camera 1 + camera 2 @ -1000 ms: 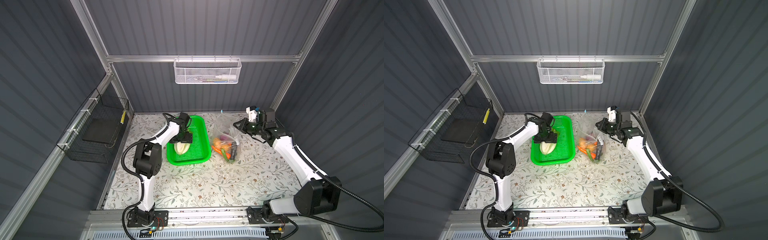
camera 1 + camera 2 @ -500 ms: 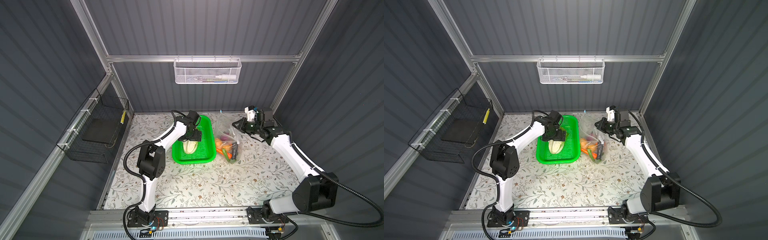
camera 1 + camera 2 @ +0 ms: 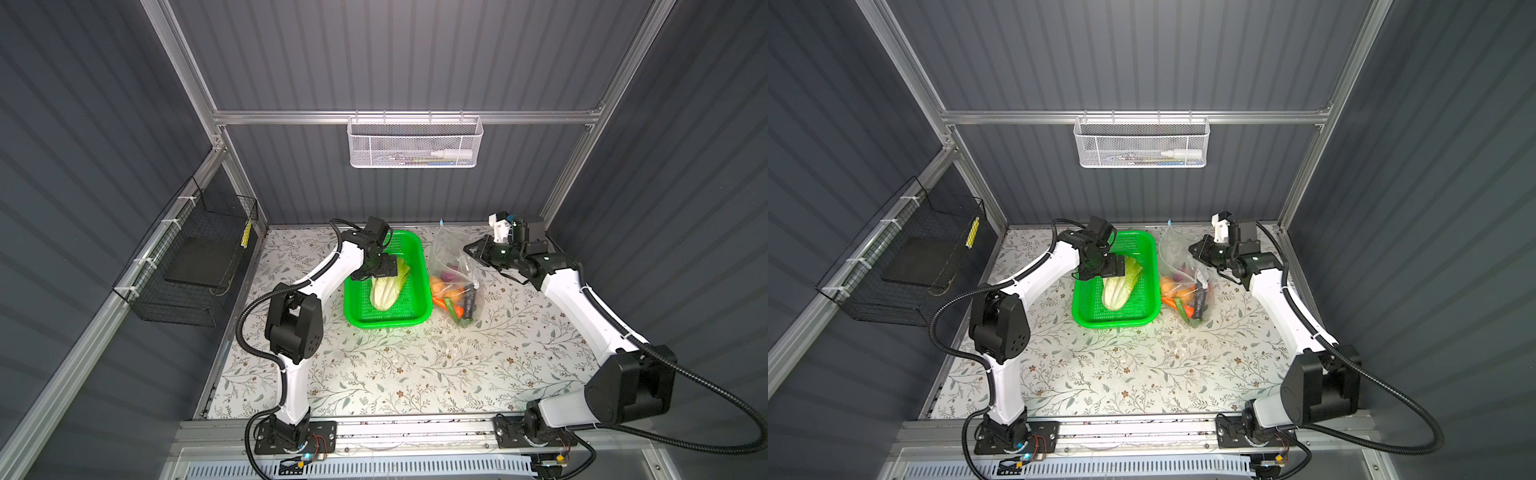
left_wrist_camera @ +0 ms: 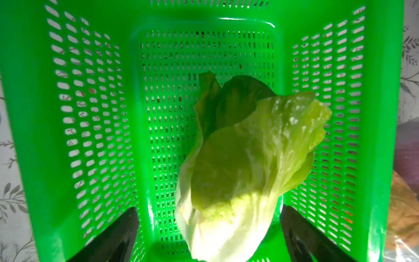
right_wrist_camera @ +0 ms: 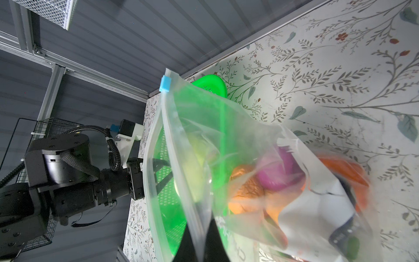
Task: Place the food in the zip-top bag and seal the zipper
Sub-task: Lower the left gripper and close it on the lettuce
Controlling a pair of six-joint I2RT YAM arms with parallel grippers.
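Napa cabbage (image 4: 249,158) within released left end effector (image 4: 209,211), right end effector (image 5: 200,236) clenched on zip-top bag (image 5: 204,136)

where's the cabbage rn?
In both top views the cabbage lies in the green basket, left of the bag, under the open left claw.
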